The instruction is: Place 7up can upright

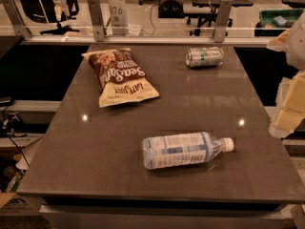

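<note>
The 7up can (204, 57) lies on its side at the far right of the brown table (71, 142), its silver top pointing left. My gripper (289, 104) shows as pale yellow-white shapes at the right edge of the view, beyond the table's right side. It is well apart from the can and nothing is seen in it.
A brown and cream chip bag (119, 76) lies flat at the far left of the table. A clear water bottle (183, 149) with a white cap lies on its side near the front middle. A glass railing with metal posts (96, 19) runs behind the table.
</note>
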Controlling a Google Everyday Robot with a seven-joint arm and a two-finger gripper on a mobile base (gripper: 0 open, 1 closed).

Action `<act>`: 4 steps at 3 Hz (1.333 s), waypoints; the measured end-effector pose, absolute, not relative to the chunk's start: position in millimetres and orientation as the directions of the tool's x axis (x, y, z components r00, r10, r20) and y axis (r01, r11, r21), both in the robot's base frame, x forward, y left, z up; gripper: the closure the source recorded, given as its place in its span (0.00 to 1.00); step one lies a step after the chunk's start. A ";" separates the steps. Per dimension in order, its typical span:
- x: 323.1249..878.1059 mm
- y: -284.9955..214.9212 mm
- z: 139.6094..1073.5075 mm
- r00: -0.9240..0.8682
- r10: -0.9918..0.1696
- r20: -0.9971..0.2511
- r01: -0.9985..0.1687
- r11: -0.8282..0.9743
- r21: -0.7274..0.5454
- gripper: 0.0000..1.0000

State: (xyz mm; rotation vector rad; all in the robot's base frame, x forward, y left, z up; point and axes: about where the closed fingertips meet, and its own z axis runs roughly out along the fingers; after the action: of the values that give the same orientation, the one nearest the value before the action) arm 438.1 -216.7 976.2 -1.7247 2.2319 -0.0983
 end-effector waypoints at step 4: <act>490.3 -202.7 971.0 -0.109 -0.958 -0.266 -0.958 0.173 -0.230 0.00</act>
State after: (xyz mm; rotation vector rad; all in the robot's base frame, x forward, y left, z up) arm 490.3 -202.7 971.0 -1.8187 2.1055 0.0001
